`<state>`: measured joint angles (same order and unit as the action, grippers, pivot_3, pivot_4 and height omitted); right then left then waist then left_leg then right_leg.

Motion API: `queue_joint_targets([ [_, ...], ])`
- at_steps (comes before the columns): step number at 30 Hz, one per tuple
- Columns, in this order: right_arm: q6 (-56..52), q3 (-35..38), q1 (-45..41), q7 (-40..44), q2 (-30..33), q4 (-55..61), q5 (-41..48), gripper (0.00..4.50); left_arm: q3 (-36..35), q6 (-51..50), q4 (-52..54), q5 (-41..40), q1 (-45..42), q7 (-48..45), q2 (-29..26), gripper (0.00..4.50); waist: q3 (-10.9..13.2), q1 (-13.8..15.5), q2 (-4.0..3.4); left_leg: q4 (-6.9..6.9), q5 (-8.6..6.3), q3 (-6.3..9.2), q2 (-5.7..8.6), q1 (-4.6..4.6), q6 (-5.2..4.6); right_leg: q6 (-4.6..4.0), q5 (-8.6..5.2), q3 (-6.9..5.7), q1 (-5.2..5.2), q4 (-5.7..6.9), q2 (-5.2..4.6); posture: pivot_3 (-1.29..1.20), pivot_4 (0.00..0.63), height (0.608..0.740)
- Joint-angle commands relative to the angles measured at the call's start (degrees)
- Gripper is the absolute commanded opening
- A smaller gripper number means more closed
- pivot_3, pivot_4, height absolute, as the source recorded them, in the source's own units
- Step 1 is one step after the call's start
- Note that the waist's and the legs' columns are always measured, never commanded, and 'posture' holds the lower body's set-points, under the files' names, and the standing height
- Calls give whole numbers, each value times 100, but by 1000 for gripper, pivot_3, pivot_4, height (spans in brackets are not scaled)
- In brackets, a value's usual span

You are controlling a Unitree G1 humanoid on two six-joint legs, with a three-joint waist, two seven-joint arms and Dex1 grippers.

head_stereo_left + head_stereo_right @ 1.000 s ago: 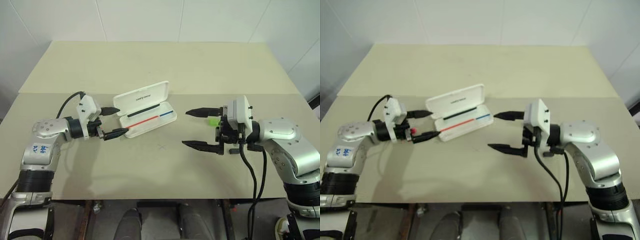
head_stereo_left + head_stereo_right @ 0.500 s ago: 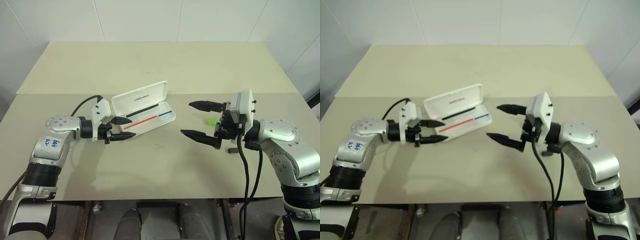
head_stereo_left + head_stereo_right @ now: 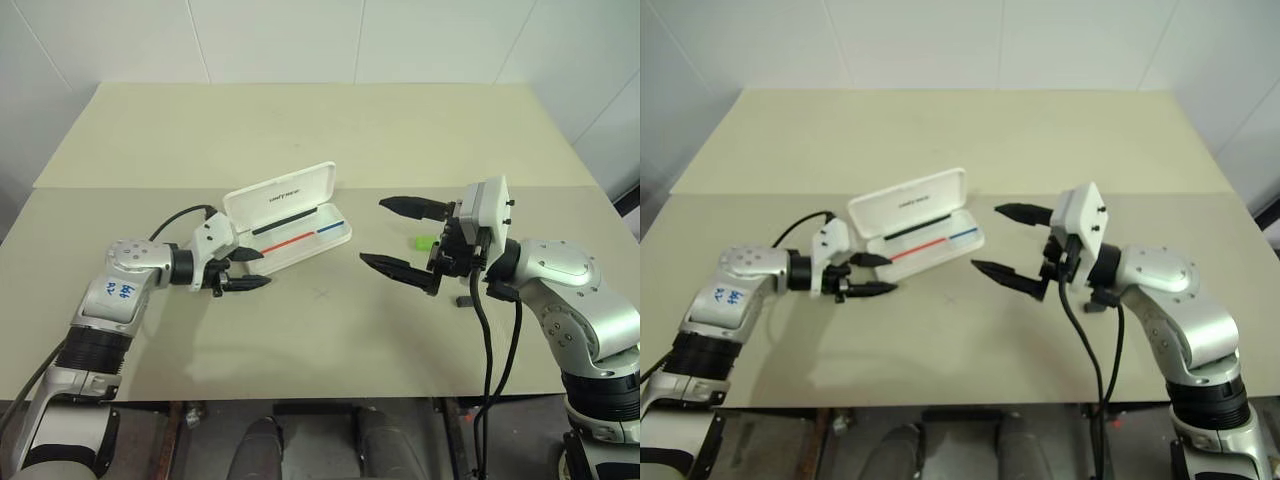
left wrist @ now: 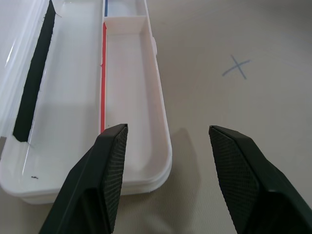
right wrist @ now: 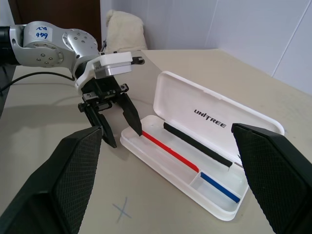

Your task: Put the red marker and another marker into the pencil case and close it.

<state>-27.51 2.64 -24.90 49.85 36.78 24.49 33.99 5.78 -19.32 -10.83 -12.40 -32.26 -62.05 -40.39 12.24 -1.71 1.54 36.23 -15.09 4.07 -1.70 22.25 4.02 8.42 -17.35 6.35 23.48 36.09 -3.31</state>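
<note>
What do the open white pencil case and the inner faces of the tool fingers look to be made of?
The white rectangular pencil case looks like hard, glossy plastic: smooth moulded walls, rounded corners, a soft sheen, printed lettering on the lid. The black fingers of the left tool seem to be matt plastic or rubber, with a fine cross-hatched grip texture on their inner faces; which of the two cannot be told.

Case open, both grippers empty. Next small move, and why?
Probably close the left gripper on the near wall of the case at its left end, to steady it: the wall lies between the fingers of that gripper, whose jaws stand wide and empty, and the case is open with no marker in it yet.
</note>
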Motion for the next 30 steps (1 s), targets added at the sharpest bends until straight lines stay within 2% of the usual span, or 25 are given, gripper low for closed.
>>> queue_joint_targets([
  [1,113,41,-23,-24,-33,220,36,4500,106,44,131,146,23,71,64,2808,0,-1,0,0,0,0,0,0,0,0,0,0,0,0,0,0,150,740],
  [9,112,43,-181,-65,-115,208,40,4500,246,-22,31,348,3,242,117,2808,0,-10,0,0,0,0,0,-3,0,0,0,0,0,3,0,0,150,740],
  [12,119,33,-213,-84,-138,212,26,4500,238,15,-104,452,-67,330,121,2176,0,-9,0,1,0,0,0,-3,0,0,0,0,0,4,1,0,150,740],
  [18,144,41,-235,-122,-170,220,-9,4500,246,104,-319,532,-209,278,123,142,0,-6,0,-2,1,0,0,-4,-1,0,0,0,0,4,1,0,150,740],
  [19,147,43,-236,-125,-173,221,-14,4500,255,119,-329,529,-229,240,125,26,0,-1,-1,-1,1,0,0,-6,-2,0,0,0,-1,6,1,0,150,740],
  [30,122,83,-149,-124,-157,287,-25,4500,380,538,-186,400,-429,-671,19,26,0,-1,-1,-4,19,0,1,-5,-13,-6,14,0,-1,3,2,0,150,740],
])
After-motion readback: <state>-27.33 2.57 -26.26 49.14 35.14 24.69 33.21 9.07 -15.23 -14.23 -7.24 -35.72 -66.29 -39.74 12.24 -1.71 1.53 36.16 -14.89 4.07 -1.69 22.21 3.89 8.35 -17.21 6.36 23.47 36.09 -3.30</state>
